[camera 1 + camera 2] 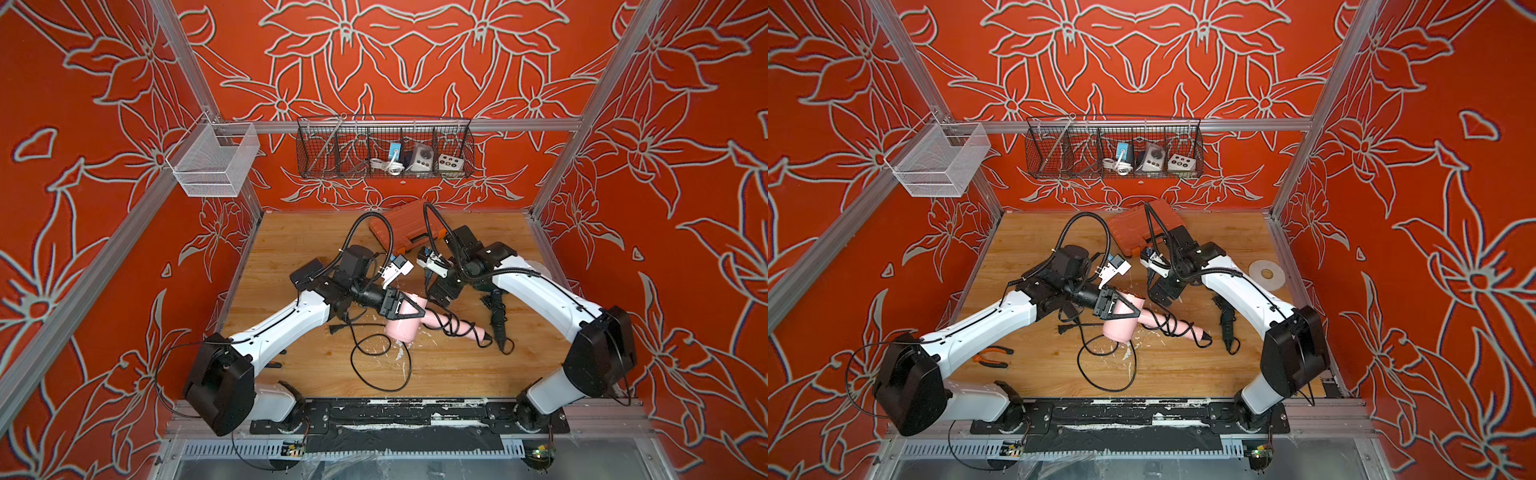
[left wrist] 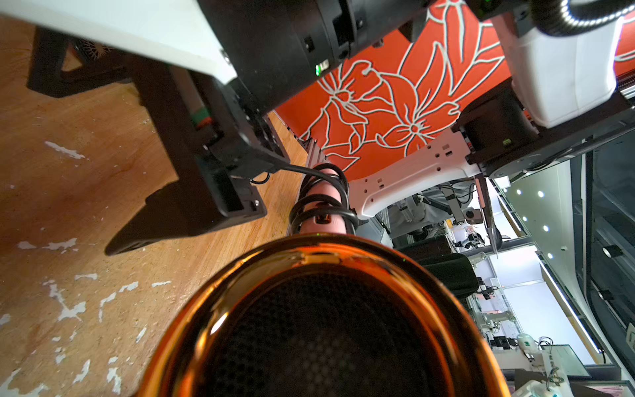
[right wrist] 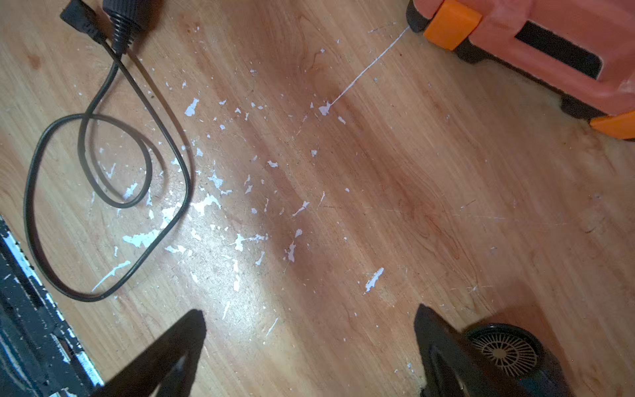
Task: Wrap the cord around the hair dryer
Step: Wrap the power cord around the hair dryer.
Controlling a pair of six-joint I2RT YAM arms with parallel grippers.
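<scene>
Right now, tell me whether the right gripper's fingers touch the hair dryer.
Apart. In the left wrist view, bare wood separates the fingers of the right gripper from the hair dryer.

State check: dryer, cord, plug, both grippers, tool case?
hair dryer: gripped at the barrel, handle pointing toward the right arm.
cord: a few turns round the handle, the rest loose on the table.
plug: unplugged, lying on the table.
left gripper: shut on the hair dryer.
right gripper: open, empty.
tool case: closed.
</scene>
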